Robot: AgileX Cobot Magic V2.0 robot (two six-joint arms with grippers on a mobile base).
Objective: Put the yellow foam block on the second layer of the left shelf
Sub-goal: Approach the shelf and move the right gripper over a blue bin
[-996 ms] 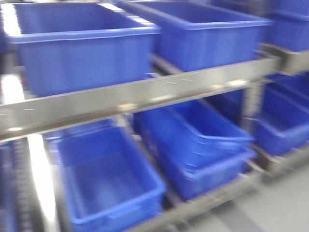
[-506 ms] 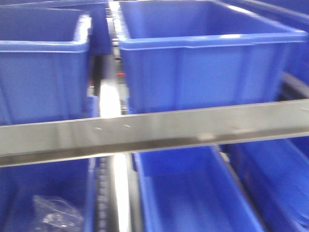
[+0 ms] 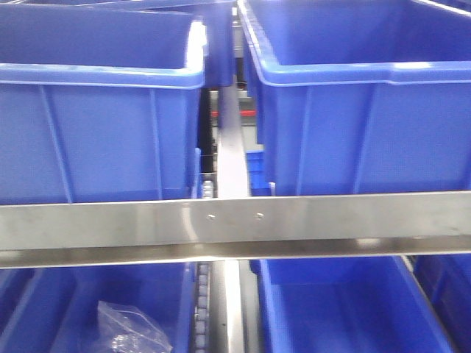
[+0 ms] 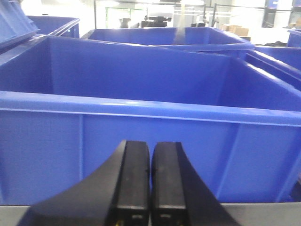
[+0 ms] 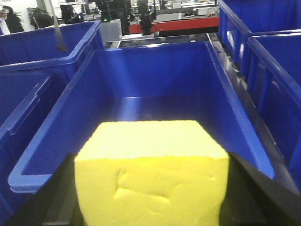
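Though dented, bright yellow foam block (image 5: 151, 176)

warehouse: blue bins (image 3: 103, 110) on steel shelving (image 3: 235, 224)

Bright yellow foam block (image 5: 151, 176) (matte, plain), deep blue bins (image 3: 96, 110), silver-grey shelf rail (image 3: 235, 224), black hand (image 4: 150, 183)

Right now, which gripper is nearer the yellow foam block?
Right. The right gripper is shut on the yellow foam block, holding it in front of a blue bin. The left gripper is shut and empty, facing another blue bin; no block in its view.
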